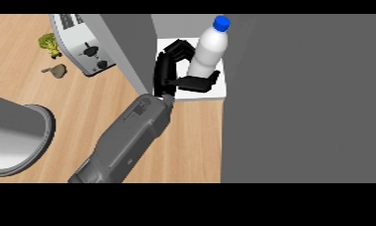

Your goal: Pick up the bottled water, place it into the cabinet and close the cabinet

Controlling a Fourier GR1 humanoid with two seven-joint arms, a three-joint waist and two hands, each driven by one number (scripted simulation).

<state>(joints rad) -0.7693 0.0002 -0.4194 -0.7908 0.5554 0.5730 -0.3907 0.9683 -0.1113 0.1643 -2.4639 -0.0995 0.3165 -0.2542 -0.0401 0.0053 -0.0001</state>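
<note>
We find the bottled water (208, 51) upright inside the open cabinet (294, 95), standing on its white shelf (192, 93); one hand (176, 68) reaches in from the lower left, its fingers and thumb curled round the lower body of the bottle; which arm this is we cannot settle, though it enters left of centre; no second hand shows. We judge the step in hand to be the release: the bottle should be confirmed seated flat before the fingers spread; withdrawal should run straight back along the forearm's line, clear of the grey door (129, 51) at the left; a sideways drag could tip the tall bottle; a toaster (82, 43) stands on the surface (88, 95), well apart
</note>
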